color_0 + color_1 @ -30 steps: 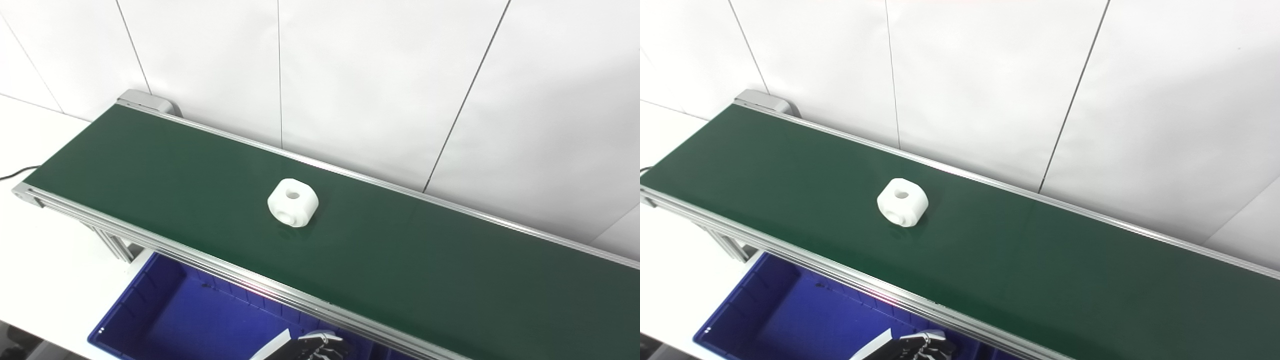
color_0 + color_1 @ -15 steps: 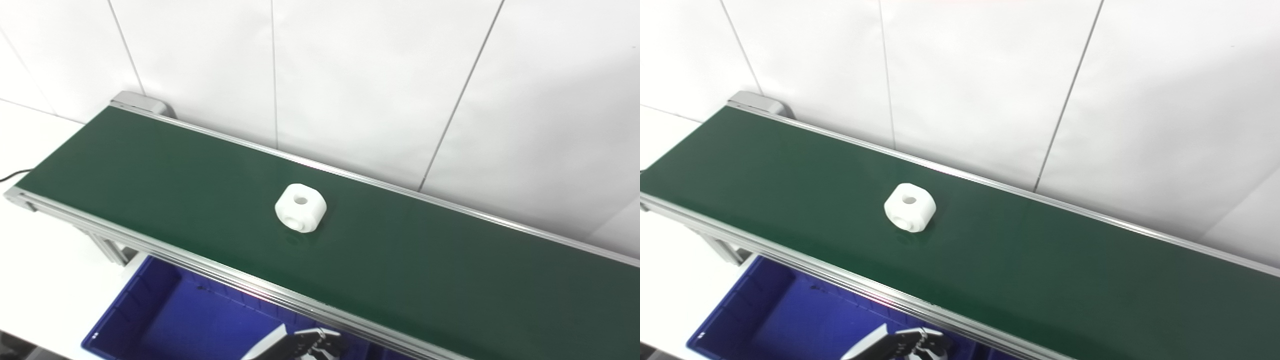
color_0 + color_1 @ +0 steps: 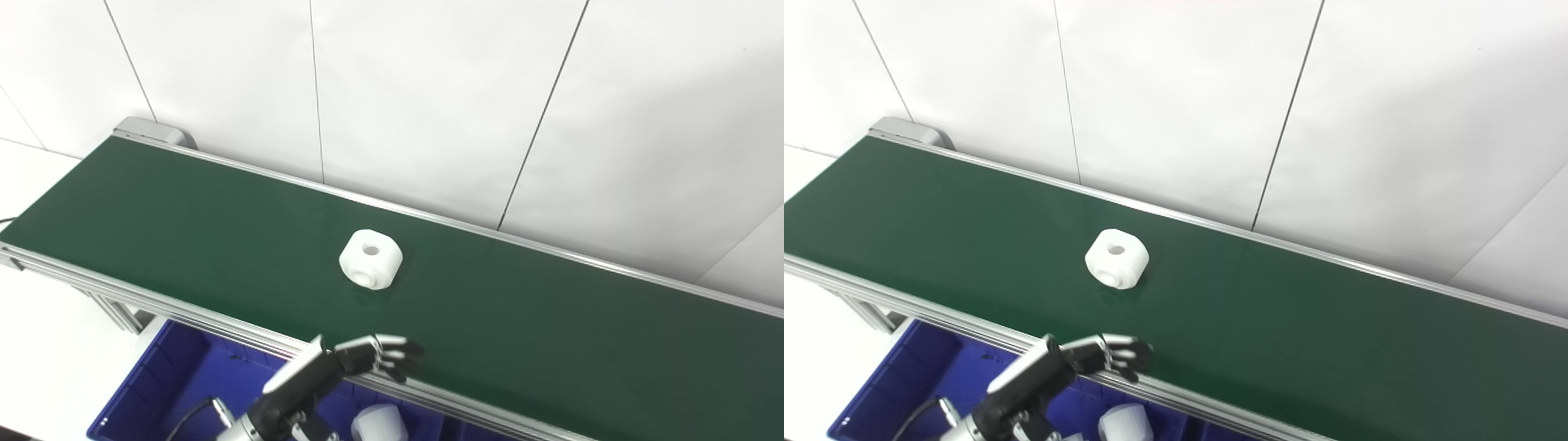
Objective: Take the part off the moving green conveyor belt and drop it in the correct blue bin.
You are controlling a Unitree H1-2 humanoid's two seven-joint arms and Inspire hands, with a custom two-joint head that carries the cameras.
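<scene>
A white rounded block part (image 3: 371,258) with a hole in its top and one in its side lies near the middle of the green conveyor belt (image 3: 184,208). It also shows in the right eye view (image 3: 1117,258). My left hand (image 3: 375,358) is open and empty, fingers spread and stretched over the belt's near rail, in front of the part and a good way short of it. It also shows in the right eye view (image 3: 1108,356). A blue bin (image 3: 177,380) stands under the near rail. My right hand is out of view.
A white rounded part (image 3: 378,422) lies in the blue bin beside my left forearm. The conveyor's aluminium near rail (image 3: 153,303) runs between bin and belt. A white tiled wall stands right behind the belt. White tabletop lies at the left.
My left hand has risen from the bottom edge over the bin up to the belt's near rail, fingers spread. The part has drifted slightly right on the belt. The camera has shifted too.
</scene>
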